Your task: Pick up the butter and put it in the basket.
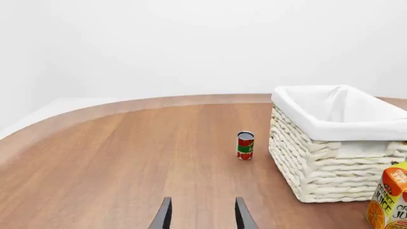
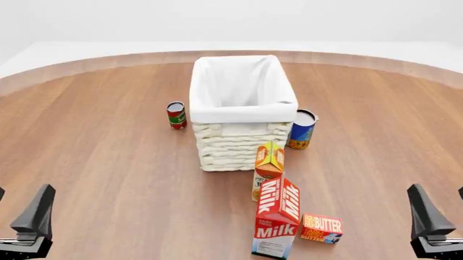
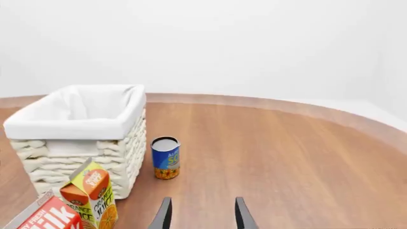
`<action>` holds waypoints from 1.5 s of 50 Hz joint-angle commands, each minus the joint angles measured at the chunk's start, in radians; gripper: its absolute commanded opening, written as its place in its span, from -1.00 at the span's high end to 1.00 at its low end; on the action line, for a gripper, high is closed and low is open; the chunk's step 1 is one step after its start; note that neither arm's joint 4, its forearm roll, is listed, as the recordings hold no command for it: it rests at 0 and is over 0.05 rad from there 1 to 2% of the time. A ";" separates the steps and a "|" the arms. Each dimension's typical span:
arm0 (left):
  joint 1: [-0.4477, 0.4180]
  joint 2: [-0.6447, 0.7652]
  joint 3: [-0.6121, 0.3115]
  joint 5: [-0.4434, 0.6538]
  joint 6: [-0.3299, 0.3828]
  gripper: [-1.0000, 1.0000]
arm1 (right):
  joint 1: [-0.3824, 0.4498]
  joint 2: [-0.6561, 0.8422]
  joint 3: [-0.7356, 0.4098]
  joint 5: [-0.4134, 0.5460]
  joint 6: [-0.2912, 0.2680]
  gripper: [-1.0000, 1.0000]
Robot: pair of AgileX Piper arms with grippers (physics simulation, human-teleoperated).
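Near the front edge of the counter [image 2: 94, 162], the butter [image 2: 321, 228] lies flat just beside the milk carton [image 2: 276, 223], on its right, well short of the basket [image 2: 242, 114] further back at centre. Between milk and basket stands the juice carton [image 2: 268, 169], close against the basket's near wall. A red can [image 2: 177, 115] sits to the basket's left and a blue can [image 2: 302, 129] to its right.

Both arms wait at the near corners, neither touching anything. The left claw [image 1: 202, 214] has its fingers apart and holds nothing; the right claw [image 3: 202, 213] is likewise spread and bare. The right one is nearer the butter and looks the likelier to take it.

The main risk is the crowding. The butter is low and flat with the tall milk carton right beside it, so a finger coming down on that side could clip the milk and topple it, perhaps into the juice. A grip across the wrong pair of faces may be too wide for the spread, or slip off the thin box. Carrying it back, a low path could knock the juice carton or blue can, or catch the basket's rim.
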 commanded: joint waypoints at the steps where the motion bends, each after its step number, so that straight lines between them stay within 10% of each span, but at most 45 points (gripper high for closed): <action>1: 0.000 0.000 0.000 0.000 0.000 -1.00 | 0.008 -0.001 -0.001 -0.002 0.024 -1.00; 10: 0.000 0.000 0.000 0.000 0.000 -1.00 | 0.033 -0.001 -0.043 0.000 -0.032 -1.00; 13: 0.000 0.000 0.000 0.000 0.000 -1.00 | -0.036 0.000 -0.133 0.086 0.047 -1.00; 20: 0.000 0.000 0.000 0.000 0.000 -1.00 | 0.018 0.143 -0.317 0.162 0.036 -1.00; 34: 0.000 0.000 0.000 0.000 0.000 -1.00 | 0.097 0.599 -0.683 0.321 -0.310 -1.00; 46: 0.000 0.000 0.000 0.000 0.000 -1.00 | 0.129 0.805 -0.861 0.485 -0.346 -1.00; 52: 0.000 0.000 0.000 0.000 0.000 -1.00 | 0.190 0.819 -0.872 0.589 -0.485 -1.00; 62: 0.000 0.000 0.000 0.000 0.000 -1.00 | 0.253 0.883 -1.044 0.815 -0.527 -1.00; 75: 0.000 0.000 0.000 0.000 0.000 -1.00 | 0.394 0.820 -0.962 0.998 -0.730 -1.00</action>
